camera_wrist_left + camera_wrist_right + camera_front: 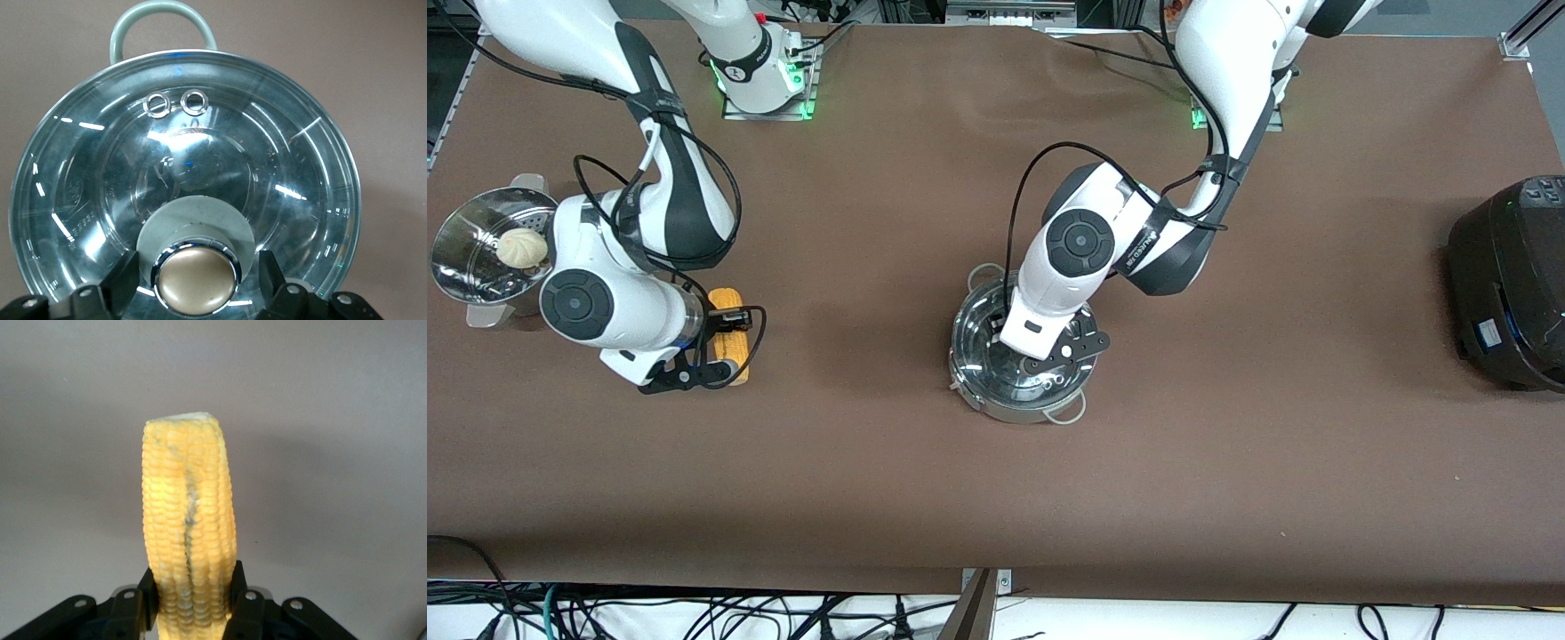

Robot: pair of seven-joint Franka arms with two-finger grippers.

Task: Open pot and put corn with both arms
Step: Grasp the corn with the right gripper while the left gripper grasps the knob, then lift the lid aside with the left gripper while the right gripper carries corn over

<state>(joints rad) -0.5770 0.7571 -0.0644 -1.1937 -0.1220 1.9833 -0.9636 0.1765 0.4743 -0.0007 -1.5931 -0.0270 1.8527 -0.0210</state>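
The steel pot (996,411) stands mid-table with its glass lid (200,153) on. My left gripper (1049,363) is low over the lid, open, with a finger on each side of the round knob (195,277) and a small gap to each. My left gripper also shows in the left wrist view (198,267). The yellow corn (727,300) is held up off the table toward the right arm's end. My right gripper (729,342) is shut on it; in the right wrist view (190,587) both fingers press the corn (187,500).
A perforated steel steamer bowl (467,267) with a pale bun (522,247) stands beside the corn at the right arm's end of the table. A big black cooker (1507,284) stands at the left arm's end.
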